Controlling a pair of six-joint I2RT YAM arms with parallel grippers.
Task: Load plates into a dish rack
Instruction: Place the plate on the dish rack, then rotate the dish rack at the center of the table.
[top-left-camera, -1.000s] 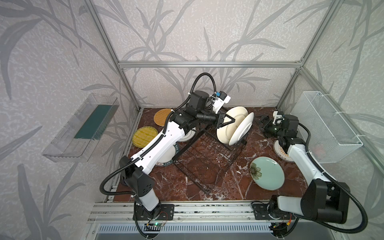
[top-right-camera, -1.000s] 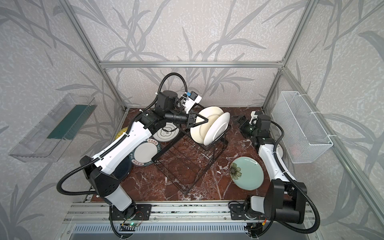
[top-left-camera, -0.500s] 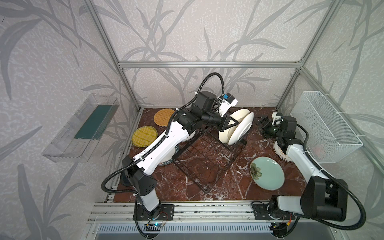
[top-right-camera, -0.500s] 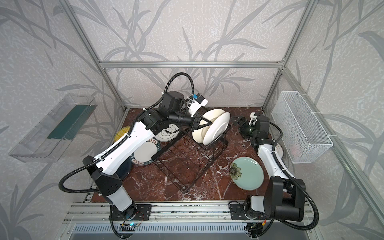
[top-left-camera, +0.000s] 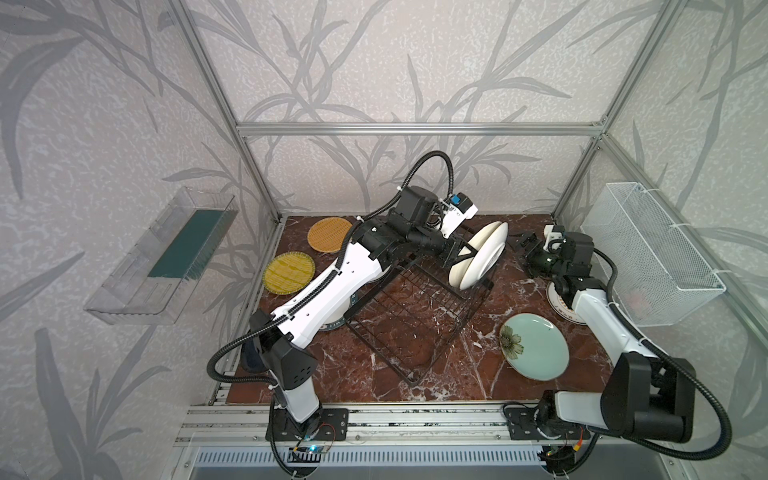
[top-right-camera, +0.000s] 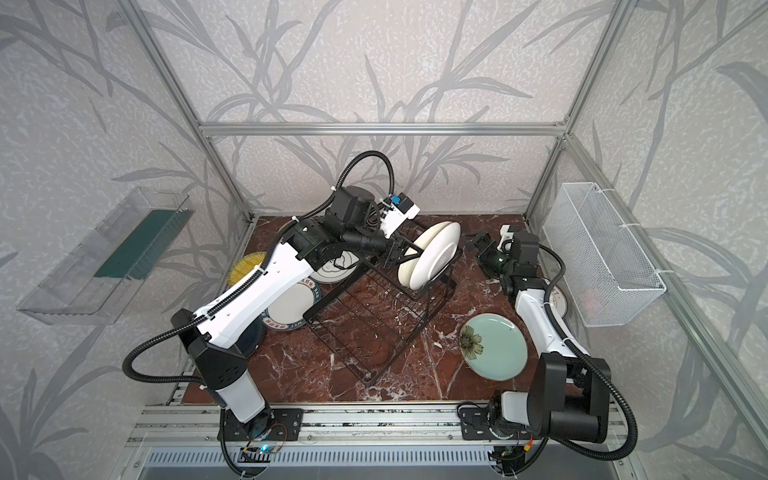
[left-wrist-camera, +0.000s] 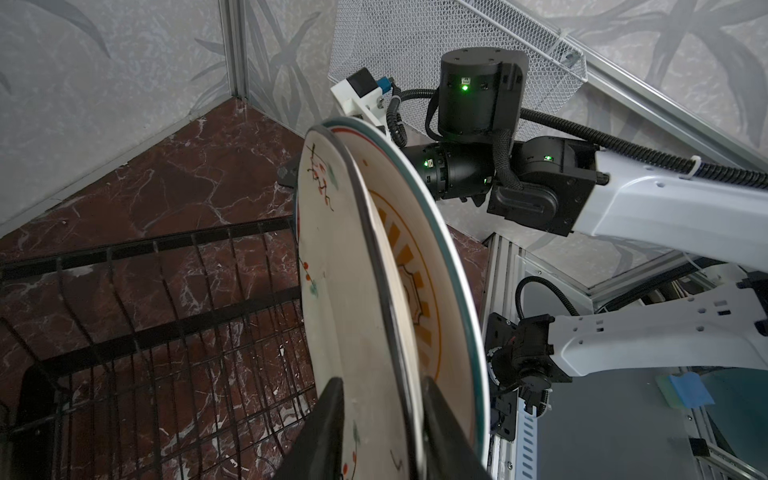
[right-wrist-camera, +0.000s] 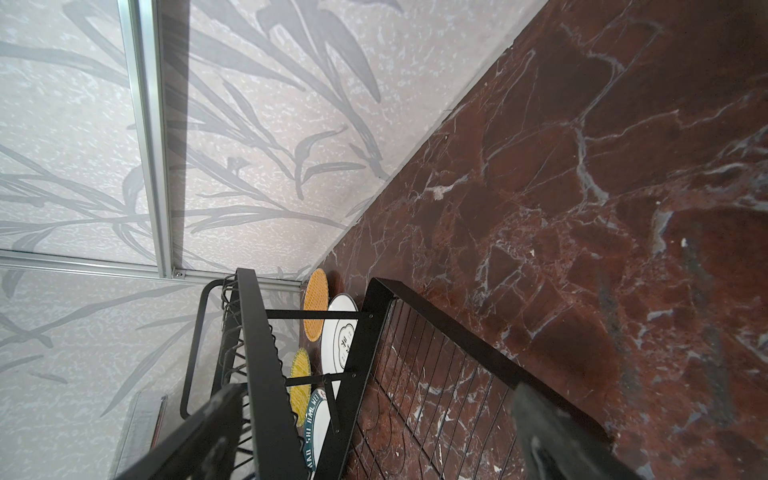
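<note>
Two plates stand on edge in the slots at the rack's (top-left-camera: 415, 316) end nearer the right arm (top-left-camera: 598, 316): a cream plate (left-wrist-camera: 332, 291) with red-berry sprigs and, just behind it, a sunburst plate (left-wrist-camera: 419, 266). The left gripper (left-wrist-camera: 382, 380) straddles the cream plate's rim. Its fingers (left-wrist-camera: 328, 424) are parted wider than the rim, one at each face, with a sliver of gap by the rear one. The right gripper (top-left-camera: 525, 243) hangs just beside the two plates on their other side, fingers (right-wrist-camera: 548, 436) spread wide with nothing between them. On the tabletop (top-left-camera: 457, 374) a teal plate (top-left-camera: 534, 347) lies flat near the right arm. An orange plate (top-left-camera: 329, 235) and a yellow plate (top-left-camera: 289, 273) lie beyond the left arm (top-left-camera: 332, 286).
</note>
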